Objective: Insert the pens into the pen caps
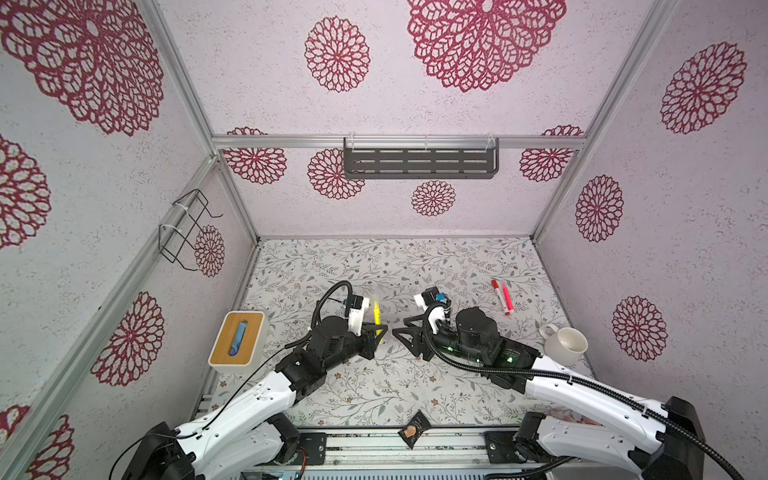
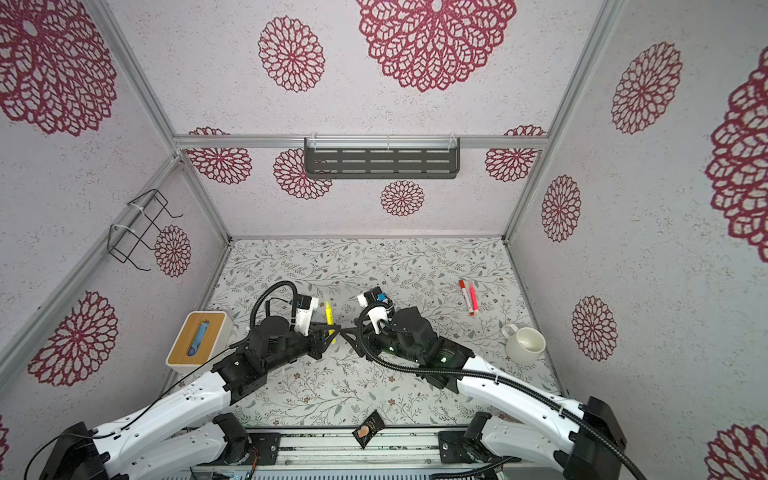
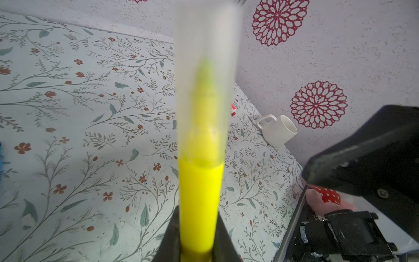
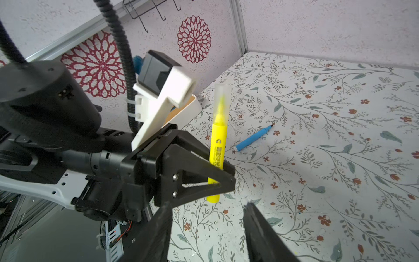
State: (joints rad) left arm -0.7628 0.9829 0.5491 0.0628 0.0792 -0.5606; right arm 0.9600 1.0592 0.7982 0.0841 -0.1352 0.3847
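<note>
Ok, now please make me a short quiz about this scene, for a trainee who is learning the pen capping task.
1. True or false: the left gripper holds the yellow pen.
2. The blue pen is: A standing upright; B lying flat, uncapped; C capped and held.
3. How many pens lie side by side near the mug?

Key: 1 true. 2 B. 3 two: the red pen and the pink pen.
</note>
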